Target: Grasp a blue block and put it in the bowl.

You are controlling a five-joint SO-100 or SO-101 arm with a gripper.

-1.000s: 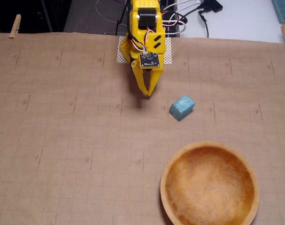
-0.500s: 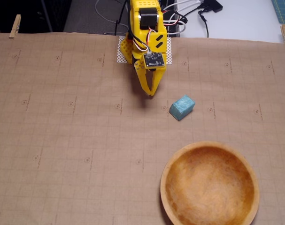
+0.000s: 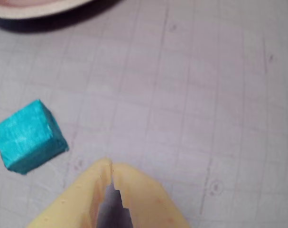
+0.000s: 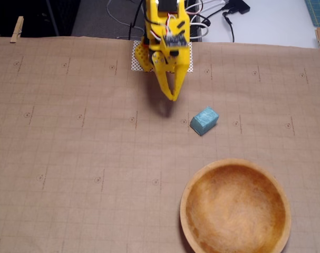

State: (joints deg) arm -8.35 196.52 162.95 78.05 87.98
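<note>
The blue block lies on the brown gridded paper, right of the middle in the fixed view. In the wrist view the blue block sits at the left. My yellow gripper hangs above the paper, up and to the left of the block, apart from it. Its fingertips meet, so the gripper is shut with nothing held. The wooden bowl stands at the lower right, empty; only a sliver of the bowl's rim shows at the wrist view's top edge.
The paper mat covers the table and is clipped by wooden pegs at the back corners. Cables lie behind the arm's base, and a white perforated plate sits under it.
The gripper has lifted and swung slightly right and back toward the base, its tips moving up the fixed view. It stays shut. Block and bowl have not moved.
</note>
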